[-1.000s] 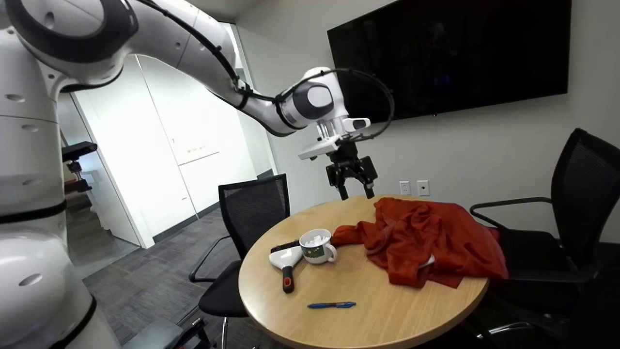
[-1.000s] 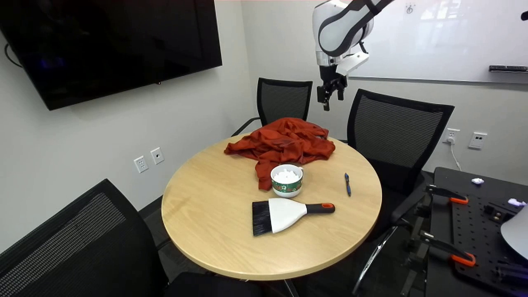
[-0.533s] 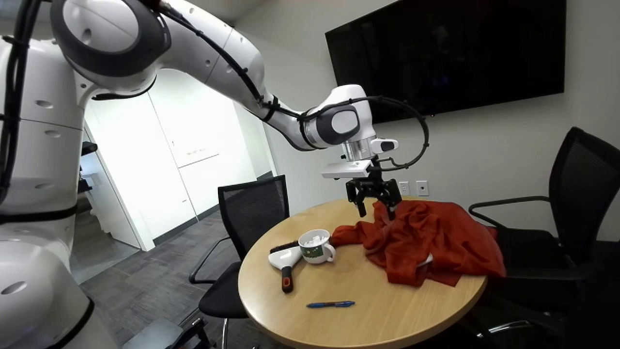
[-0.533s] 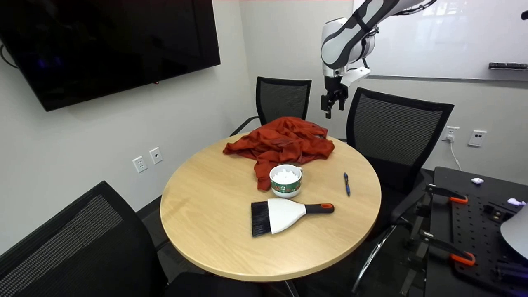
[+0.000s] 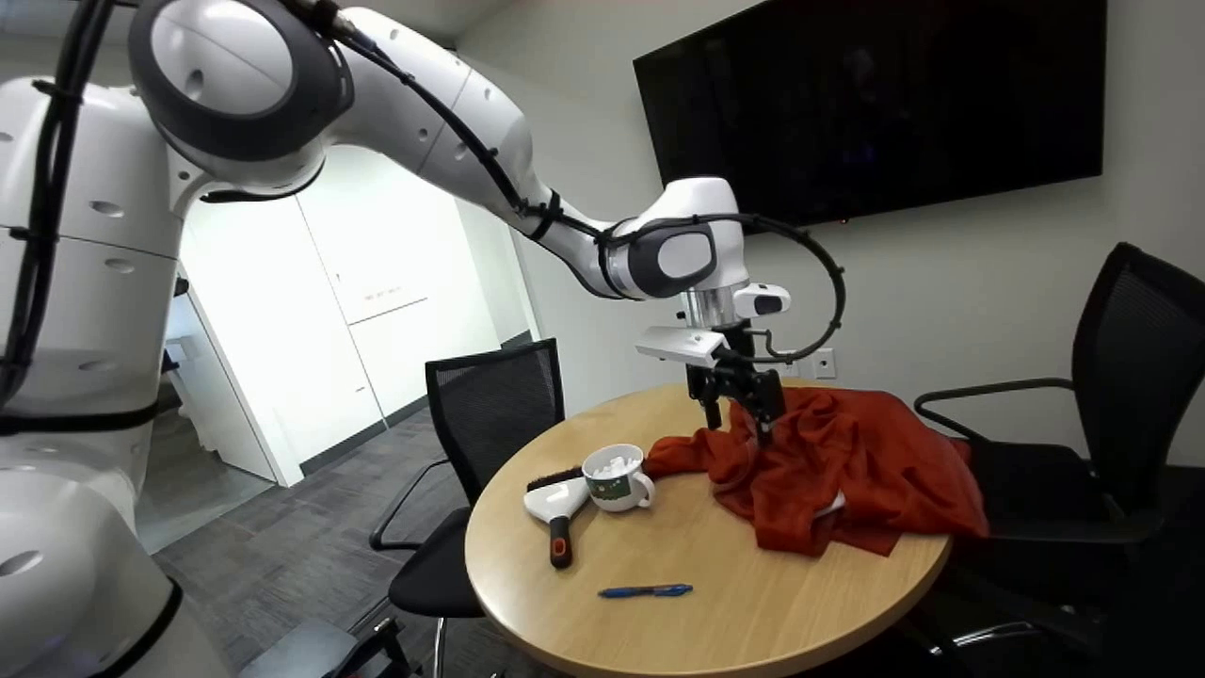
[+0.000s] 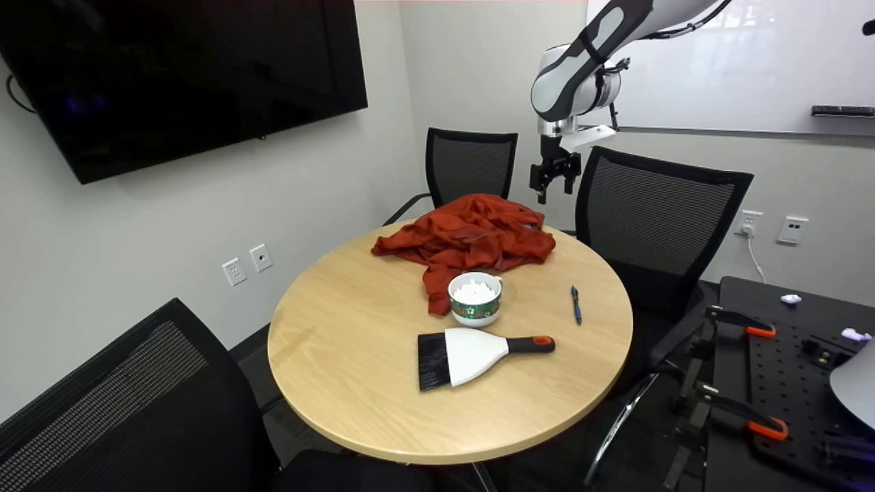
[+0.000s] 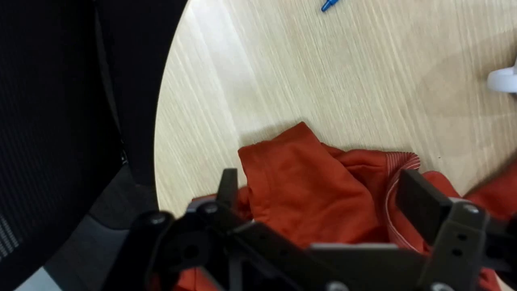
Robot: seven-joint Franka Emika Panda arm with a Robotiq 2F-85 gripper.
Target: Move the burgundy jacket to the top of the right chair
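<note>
Gripper (image 7: pixel 324 192) hangs with its two fingers (image 7: pixel 422 202) spread wide, pointing down toward the round table (image 7: pixel 250 81). Below the fingers lies the red jacket (image 7: pixel 307 190), rumpled on the tabletop; in the wrist view a folded end of it shows between the fingertips, and a ribbed band with pale stripes passes just beside one of them. In an exterior view the fingertips (image 6: pixel 542 197) are above the cloth and apart from it. The white arm (image 5: pixel 452 113) slopes down to the gripper from above.

Away from the tool on one side, a narrow end of the jacket reaches to just beside an upright mug (image 6: pixel 475 313) holding white pieces (image 6: pixel 473 292); whether cloth and mug touch cannot be told. Beyond the mug, farther from the gripper, lies a brush (image 6: pixel 475 355) with a white body and dark handle. A blue pen (image 5: pixel 645 591) lies to another side of the tool, apart from the jacket. On the side opposite the mug, the jacket spreads away from the gripper past the table's rim in an exterior view, and a black mesh chair (image 5: pixel 1144 367) stands beyond it. Another chair (image 5: pixel 494 414) stands past the brush, and a dark screen (image 5: pixel 885 113) hangs higher than the fingertips.
</note>
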